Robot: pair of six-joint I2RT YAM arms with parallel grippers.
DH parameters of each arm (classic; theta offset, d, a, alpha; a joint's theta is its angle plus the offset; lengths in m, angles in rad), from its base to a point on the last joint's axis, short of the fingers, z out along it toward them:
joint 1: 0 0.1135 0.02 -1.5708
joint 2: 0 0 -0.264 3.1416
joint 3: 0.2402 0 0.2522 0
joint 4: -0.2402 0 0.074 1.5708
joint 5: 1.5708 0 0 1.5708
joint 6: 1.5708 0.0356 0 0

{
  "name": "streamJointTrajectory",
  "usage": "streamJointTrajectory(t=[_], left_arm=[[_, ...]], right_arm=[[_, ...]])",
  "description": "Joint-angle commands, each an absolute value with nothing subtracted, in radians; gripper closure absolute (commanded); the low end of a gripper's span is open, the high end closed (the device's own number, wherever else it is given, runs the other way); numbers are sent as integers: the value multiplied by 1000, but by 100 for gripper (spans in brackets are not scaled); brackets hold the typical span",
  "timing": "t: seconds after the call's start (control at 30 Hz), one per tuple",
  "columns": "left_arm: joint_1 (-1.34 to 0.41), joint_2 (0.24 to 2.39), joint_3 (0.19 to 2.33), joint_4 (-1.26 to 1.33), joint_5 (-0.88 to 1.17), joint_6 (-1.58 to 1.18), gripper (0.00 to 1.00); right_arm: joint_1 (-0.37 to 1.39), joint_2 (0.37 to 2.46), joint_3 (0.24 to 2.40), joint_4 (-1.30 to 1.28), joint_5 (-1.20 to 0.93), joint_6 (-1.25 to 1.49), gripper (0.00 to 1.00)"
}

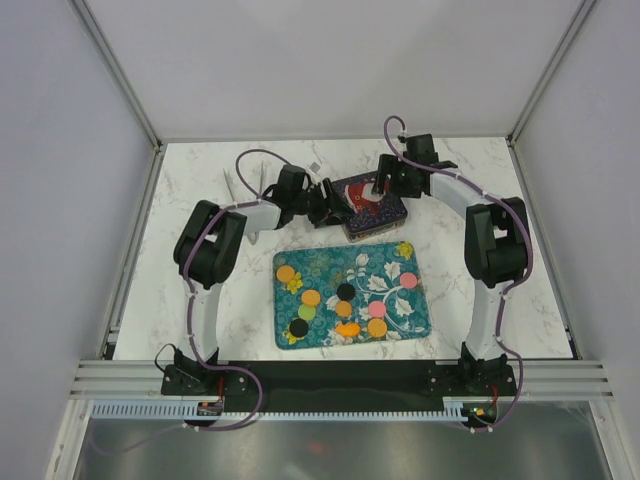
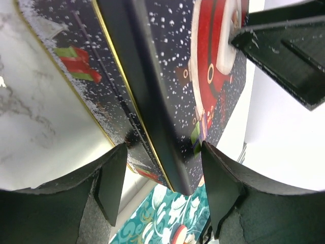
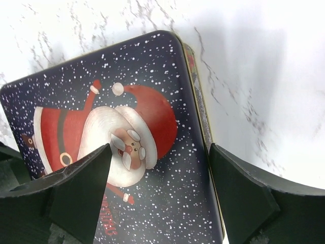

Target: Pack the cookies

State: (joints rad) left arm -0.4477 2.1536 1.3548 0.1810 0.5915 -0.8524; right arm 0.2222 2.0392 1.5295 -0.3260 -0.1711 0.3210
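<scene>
Several cookies [image 1: 311,297] in orange, pink, green and black lie on a teal floral tray [image 1: 412,318]. Behind it stands a dark tin [image 1: 368,232] with a Santa lid [image 3: 127,132]. My left gripper [image 1: 338,203] is part shut at the tin's left edge. In the left wrist view the gripper [image 2: 162,152] has the lid's edge [image 2: 172,152] between its fingers, with a finger touching each side, and the lid sits on the base. My right gripper [image 1: 383,188] is open just over the lid, and in the right wrist view the gripper [image 3: 158,152] straddles the lid's right part.
A white pleated object [image 1: 243,187] stands at the back left behind the left arm. A small light item [image 1: 315,167] lies near the back wall. White enclosure walls close in the marble table [image 1: 480,330] on three sides. The tray's corner [image 2: 167,218] shows below the tin.
</scene>
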Motion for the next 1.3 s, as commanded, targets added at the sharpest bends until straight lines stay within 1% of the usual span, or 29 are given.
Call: streamJointTrajectory(t=[0.0, 0.17, 0.43, 0.57, 0.6, 0.63, 1.0, 1.27], left_arm=[[-477, 2074, 1335, 241, 578, -893, 33], [-469, 2027, 1324, 241, 578, -893, 33], [-425, 1957, 1305, 241, 578, -893, 33], [-405, 1959, 1325, 241, 578, -893, 33], [-402, 1963, 1328, 256, 569, -841, 32], [-400, 1968, 1336, 94, 404, -838, 20], [-384, 2029, 1442, -35, 249, -741, 19], [-379, 2129, 1561, -49, 238, -721, 19]], right_arm=[[252, 2083, 1601, -310, -239, 325, 14], [252, 2109, 1634, -304, -236, 308, 13], [247, 2097, 1637, -304, -224, 291, 12], [247, 2097, 1643, -305, -225, 285, 11], [247, 2098, 1644, -305, -224, 284, 11], [247, 2100, 1646, -308, -225, 282, 11], [245, 2115, 1651, -313, -224, 267, 11], [245, 2123, 1652, -311, -235, 262, 11]])
